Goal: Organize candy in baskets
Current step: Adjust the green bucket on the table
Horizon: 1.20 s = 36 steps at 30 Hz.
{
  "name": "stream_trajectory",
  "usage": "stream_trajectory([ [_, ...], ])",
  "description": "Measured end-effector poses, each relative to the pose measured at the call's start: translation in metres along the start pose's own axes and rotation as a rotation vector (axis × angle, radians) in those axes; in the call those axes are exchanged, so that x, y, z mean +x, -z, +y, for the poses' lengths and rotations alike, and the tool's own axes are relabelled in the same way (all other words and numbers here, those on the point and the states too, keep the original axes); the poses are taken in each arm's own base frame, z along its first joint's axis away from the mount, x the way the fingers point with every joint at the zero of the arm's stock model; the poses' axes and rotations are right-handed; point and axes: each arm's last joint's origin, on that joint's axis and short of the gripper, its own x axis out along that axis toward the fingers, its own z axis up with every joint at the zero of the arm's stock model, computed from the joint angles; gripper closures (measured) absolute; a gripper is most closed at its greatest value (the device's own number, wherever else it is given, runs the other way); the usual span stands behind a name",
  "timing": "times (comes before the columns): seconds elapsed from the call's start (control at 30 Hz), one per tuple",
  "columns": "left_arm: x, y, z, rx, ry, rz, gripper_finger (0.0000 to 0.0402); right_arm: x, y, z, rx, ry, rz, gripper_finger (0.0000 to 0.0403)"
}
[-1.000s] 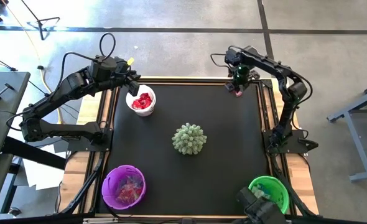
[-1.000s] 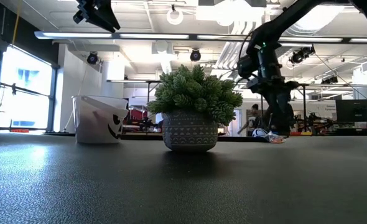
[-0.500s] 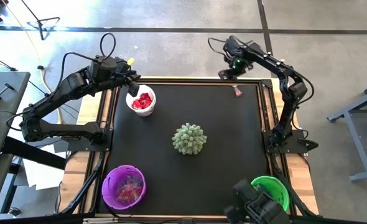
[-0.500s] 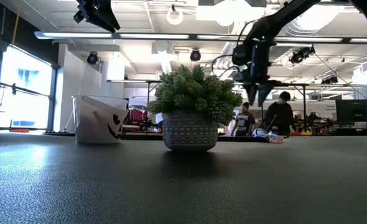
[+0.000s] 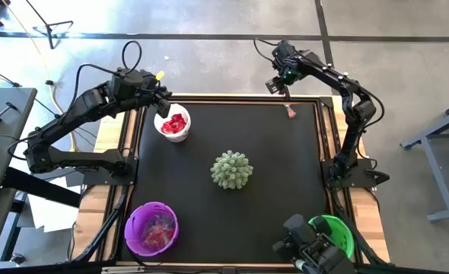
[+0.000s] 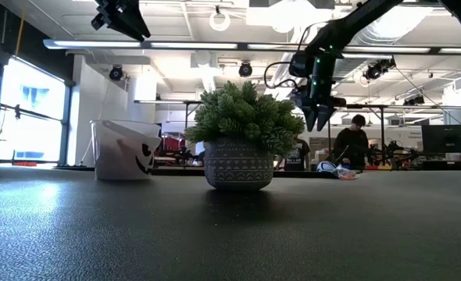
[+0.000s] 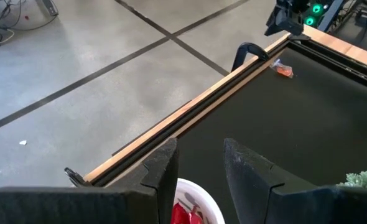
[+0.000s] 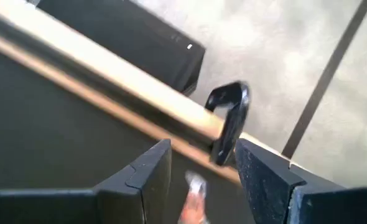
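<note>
Lifting away: your right gripper has risen from the far right corner of the black textured table mat, where a second ago it stood low over a small pink-and-silver wrapped candy; its fingers are spread and empty.
Candy left behind: the crinkled sweet lies alone on the mat just inside the pale wooden table rim, and your right wrist view shows it between the parted fingers, below a black clamp handle.
Meaning for the task: you appear to have either missed the pick or released it; that piece is not yet in any basket.
Left gripper: your left gripper hovers at the edge of the white round plastic basket, fingers partly apart, nothing seen between them.
White basket: smooth, bucket-shaped, printed with a dark face on its side, holding shiny red foil sweets.
Purple basket: round, near left corner, filled with mixed blue and pinkish wrappers.
Green basket: bright, glossy, near right corner, partly hidden by camera gear.
Centrepiece: a spiky pale-green plant ball in a patterned grey pot sits mid-table, well apart from everything.
</note>
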Motion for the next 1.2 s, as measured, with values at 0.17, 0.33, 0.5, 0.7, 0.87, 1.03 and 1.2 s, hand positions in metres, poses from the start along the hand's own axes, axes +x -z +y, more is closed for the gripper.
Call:
stream_trajectory([
  [0.17,0.000,0.000,0.000,0.000,0.000,0.000,0.0288,0.000,-0.007,-0.003,0.085,0.014,-0.074,0.0227],
  [0.33,0.000,0.000,0.000,0.000,0.000,0.000,0.0288,0.000,-0.010,-0.003,0.123,0.002,-0.104,0.0227],
  [0.5,0.000,0.000,0.000,0.000,0.000,0.000,0.0288,0.001,-0.010,-0.003,0.117,0.002,-0.102,0.0227],
  [0.7,0.000,0.000,0.000,0.000,0.000,-0.001,0.0288,0.001,-0.007,-0.002,0.122,0.001,-0.076,0.0227],
  [0.87,0.000,0.000,0.000,0.000,0.000,-0.001,0.0288,0.001,-0.001,-0.003,0.112,0.017,-0.009,0.0227],
  [1.03,0.000,0.000,0.000,0.000,0.000,0.000,0.0288,0.001,0.007,-0.004,0.101,0.035,0.069,0.0227],
  [1.2,0.000,0.000,0.000,0.000,0.000,0.000,0.0288,-0.002,0.025,-0.001,0.066,0.043,0.256,0.0227],
])
